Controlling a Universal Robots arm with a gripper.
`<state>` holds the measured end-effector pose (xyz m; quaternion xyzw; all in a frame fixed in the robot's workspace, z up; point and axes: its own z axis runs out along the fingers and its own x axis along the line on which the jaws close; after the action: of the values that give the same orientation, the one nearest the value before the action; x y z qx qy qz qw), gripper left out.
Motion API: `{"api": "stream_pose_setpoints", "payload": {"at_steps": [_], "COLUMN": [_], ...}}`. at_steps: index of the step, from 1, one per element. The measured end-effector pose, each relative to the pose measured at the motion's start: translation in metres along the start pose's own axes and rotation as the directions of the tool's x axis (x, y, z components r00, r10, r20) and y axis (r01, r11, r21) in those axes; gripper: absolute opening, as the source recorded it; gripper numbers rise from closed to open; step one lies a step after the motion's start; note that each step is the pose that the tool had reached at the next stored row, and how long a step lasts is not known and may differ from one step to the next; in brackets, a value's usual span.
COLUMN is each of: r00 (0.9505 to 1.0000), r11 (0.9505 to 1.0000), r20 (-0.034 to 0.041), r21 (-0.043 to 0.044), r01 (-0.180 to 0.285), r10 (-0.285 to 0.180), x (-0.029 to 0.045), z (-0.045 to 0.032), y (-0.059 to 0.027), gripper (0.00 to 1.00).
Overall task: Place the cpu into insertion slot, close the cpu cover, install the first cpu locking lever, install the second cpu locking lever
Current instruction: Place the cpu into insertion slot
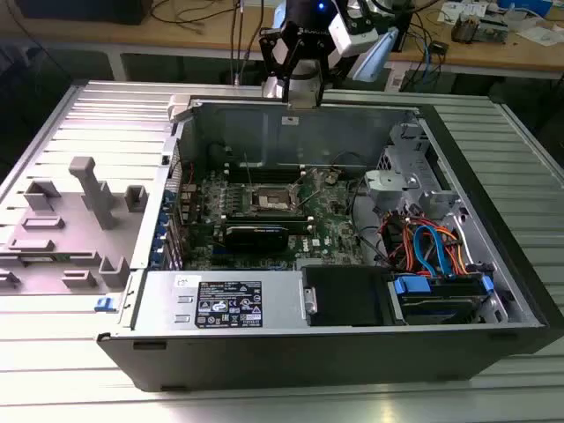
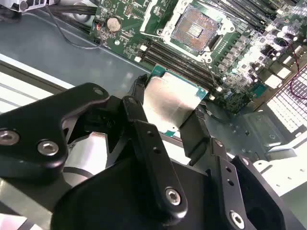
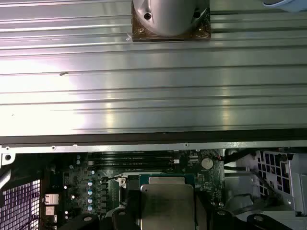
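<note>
In both wrist views my gripper point(image 2: 170, 115) is shut on the cpu point(image 2: 172, 103), a flat square chip with a dull grey metal top and green edge, held by two opposite sides between black fingers point(image 2: 139, 108). The chip point(image 3: 168, 203) hangs above the green motherboard, short of the insertion slot point(image 2: 194, 24). That socket lies open, its dark pin field exposed inside a silvery rim. The cpu cover point(image 2: 156, 9) looks swung up at the socket's side. In the exterior view the gripper point(image 1: 298, 88) hovers over the case's rear wall, and the insertion slot point(image 1: 271, 201) sits mid-board.
Long black memory slots point(image 2: 177, 64) run between chip and socket. A black graphics card point(image 1: 256, 233), a power supply point(image 1: 220, 304) and a drive cage with coloured cables point(image 1: 432, 251) crowd the case. A grey fixture point(image 1: 79, 203) stands on the ribbed table at the exterior view's left.
</note>
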<state>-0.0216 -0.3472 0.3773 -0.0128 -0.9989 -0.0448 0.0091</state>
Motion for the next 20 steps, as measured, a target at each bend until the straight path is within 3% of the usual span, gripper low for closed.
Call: {"api": "stream_pose_setpoints", "payload": {"at_steps": [10, 20], "r00": [1.0000, 1.0000], "r11": [1.0000, 1.0000], "r20": [0.0000, 0.0000], "r21": [0.0000, -0.0001], "r01": [0.000, 0.000], "r10": [0.000, 0.000], "x": [-0.0001, -0.0003], "z": [-0.0002, -0.0011], "y": [-0.0025, -0.0129], "gripper": [0.54, 0.54]}}
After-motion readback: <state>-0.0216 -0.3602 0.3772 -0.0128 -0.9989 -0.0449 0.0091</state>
